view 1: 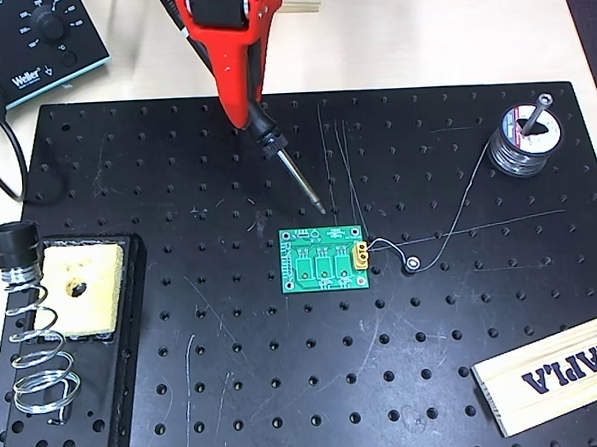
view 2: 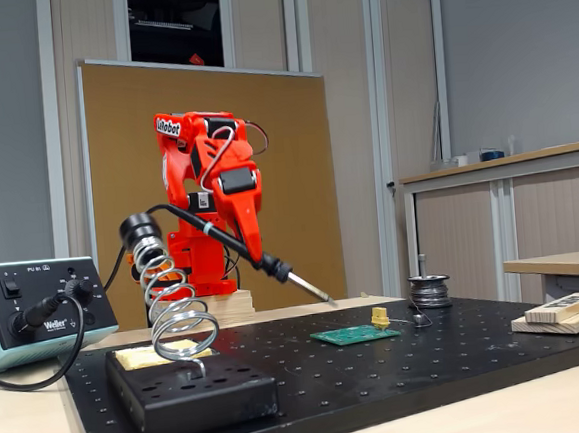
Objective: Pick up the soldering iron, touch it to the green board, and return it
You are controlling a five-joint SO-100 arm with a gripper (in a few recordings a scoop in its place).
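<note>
My red gripper (view 1: 245, 111) (view 2: 255, 251) is shut on the soldering iron (view 1: 287, 162) (view 2: 273, 267), a slim black tool with a metal tip and a black cord. It slants down over the black perforated plate, tip lowest. The tip (view 1: 320, 208) hangs just above and behind the far edge of the green board (view 1: 325, 260) (view 2: 355, 335), clear of it in the fixed view. The green board lies flat mid-plate, with a yellow connector (view 1: 362, 253) on its right edge.
A coil-spring holder (view 1: 36, 337) (view 2: 171, 306) with a yellow sponge (view 1: 78, 287) stands at the left. A Weller station (view 1: 31, 42) (view 2: 36, 309) sits far left. A solder spool (view 1: 522, 138) and a wooden block (view 1: 557, 370) lie to the right. Thin wires trail from the connector.
</note>
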